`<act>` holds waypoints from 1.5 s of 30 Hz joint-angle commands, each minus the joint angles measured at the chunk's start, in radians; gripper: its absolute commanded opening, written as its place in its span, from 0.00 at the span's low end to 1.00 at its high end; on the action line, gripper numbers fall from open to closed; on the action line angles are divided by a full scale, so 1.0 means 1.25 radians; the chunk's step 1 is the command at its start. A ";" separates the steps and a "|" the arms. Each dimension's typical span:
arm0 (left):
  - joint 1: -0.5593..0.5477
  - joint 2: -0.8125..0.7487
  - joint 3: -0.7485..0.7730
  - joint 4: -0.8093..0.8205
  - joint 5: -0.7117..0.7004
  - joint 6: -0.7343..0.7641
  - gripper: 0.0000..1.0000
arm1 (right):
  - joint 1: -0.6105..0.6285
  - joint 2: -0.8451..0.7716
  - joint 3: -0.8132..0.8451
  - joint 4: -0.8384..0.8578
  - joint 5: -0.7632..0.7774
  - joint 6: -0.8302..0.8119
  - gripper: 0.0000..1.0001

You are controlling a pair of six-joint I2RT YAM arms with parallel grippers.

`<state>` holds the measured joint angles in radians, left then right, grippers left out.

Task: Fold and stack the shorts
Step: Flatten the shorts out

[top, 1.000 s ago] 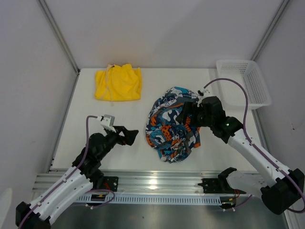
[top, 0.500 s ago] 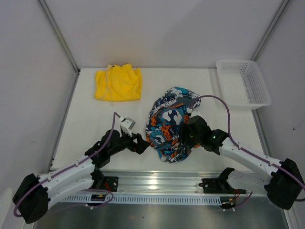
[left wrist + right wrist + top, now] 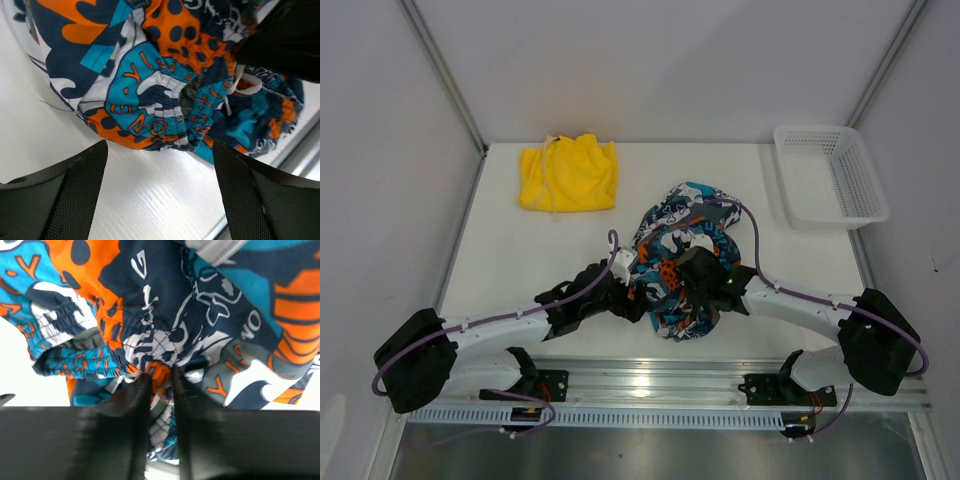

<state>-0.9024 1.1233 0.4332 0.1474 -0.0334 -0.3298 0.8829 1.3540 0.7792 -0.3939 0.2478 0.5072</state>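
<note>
Print shorts [image 3: 670,235]: lay in a crumpled heap mid-desk [image 3: 520,260], toward the near edge. Right gripper [image 3: 159,385]: was clamped on a fold of the heap. Left gripper [image 3: 160,150]: stood wide apart at the heap's left edge, holding nothing. Yellow shorts [image 3: 568,176]: lay flat, far left corner, well apart. Basket [image 3: 812,129]: sat far right.

A white counter [image 3: 510,240] sits boxed in by pale, plain wall panels [image 3: 650,70], joined at the rear corners by slanting metal posts [image 3: 442,72]. A ribbed aluminium rail [image 3: 650,383] runs along its near edge under even, soft light.
</note>
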 commanded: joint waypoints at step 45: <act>-0.158 0.320 0.322 -0.329 -0.517 -0.060 0.00 | 0.040 -0.125 -0.040 0.070 0.090 0.029 0.17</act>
<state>-1.1038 1.5887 0.7879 -0.1692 -0.5331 -0.3550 0.9382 1.2301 0.7300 -0.3176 0.3283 0.5434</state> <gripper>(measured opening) 0.014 0.133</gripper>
